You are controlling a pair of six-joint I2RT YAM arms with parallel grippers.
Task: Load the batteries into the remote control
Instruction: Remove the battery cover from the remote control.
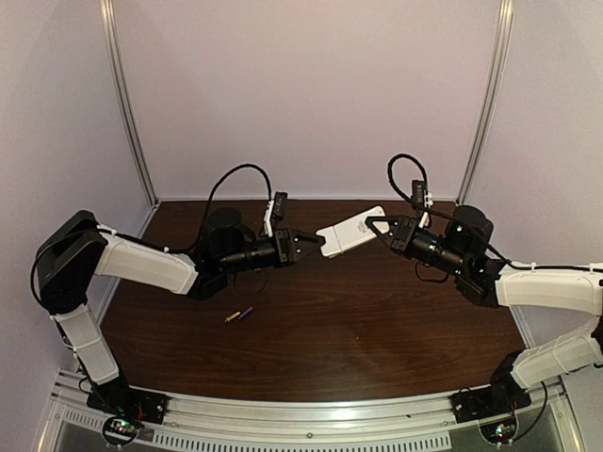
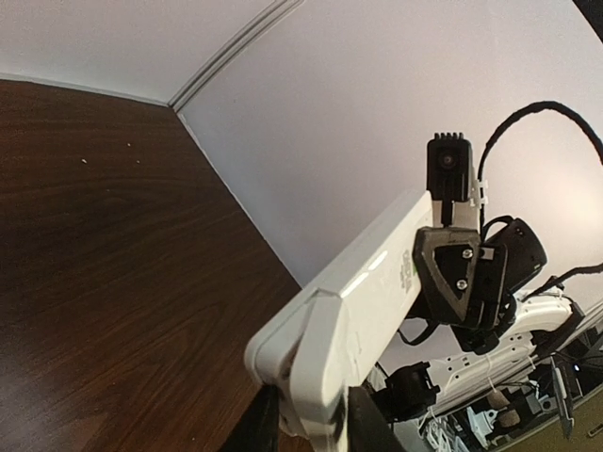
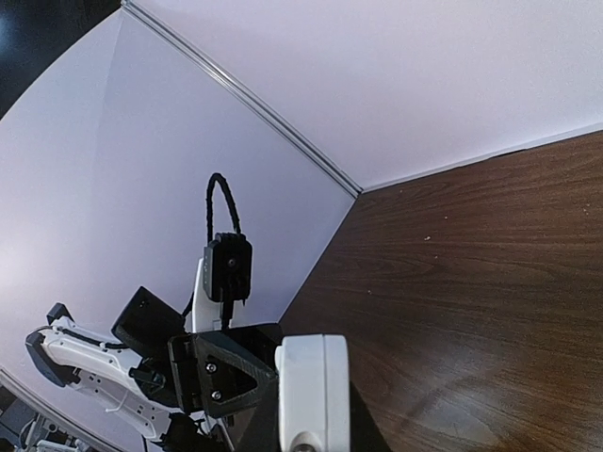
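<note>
The white remote control [image 1: 350, 232] hangs above the dark wooden table [image 1: 377, 320]. The left gripper [image 1: 309, 242] is clamped on one end and the right gripper [image 1: 380, 227] on the other, both arms stretched inward. Two batteries [image 1: 238, 315], one yellow and one dark, lie just beside each other on the table, below the left arm.

Top cam: soft, even light, source not in view, no hard shadows. Walls [image 1: 311, 94] have a pale lilac cast. Table [image 1: 377, 320] dark w/ faint sheen mid-surface, dimmer twd near edge. Low res, bit grainy; batteries [image 1: 239, 314] just tiny smears.

Left wrist cam: fisheye bend, wall seam curves. Remote control [image 2: 358, 301] close to lens, soft, small glare streaks on its edge; wood partly near-black.

Right wrist cam: same bend, one upper corner dark. Remote's end blown white, blurry.
</note>
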